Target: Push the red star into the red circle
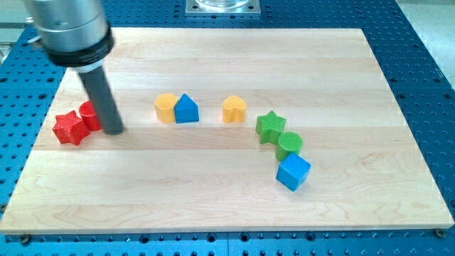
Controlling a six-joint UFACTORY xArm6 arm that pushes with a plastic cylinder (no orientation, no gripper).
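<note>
A red star (70,128) lies near the board's left edge. A red circle (89,114) sits just up and right of it, touching it, partly hidden behind my rod. My tip (114,131) rests on the board just right of the red circle and right of the star.
A yellow block (166,108) and a blue house-shaped block (186,109) stand together at mid-board. A yellow heart-like block (234,109) is to their right. A green star (270,126), green circle (289,144) and blue cube (293,171) form a chain at the right. The wooden board (227,206) lies on a blue perforated table.
</note>
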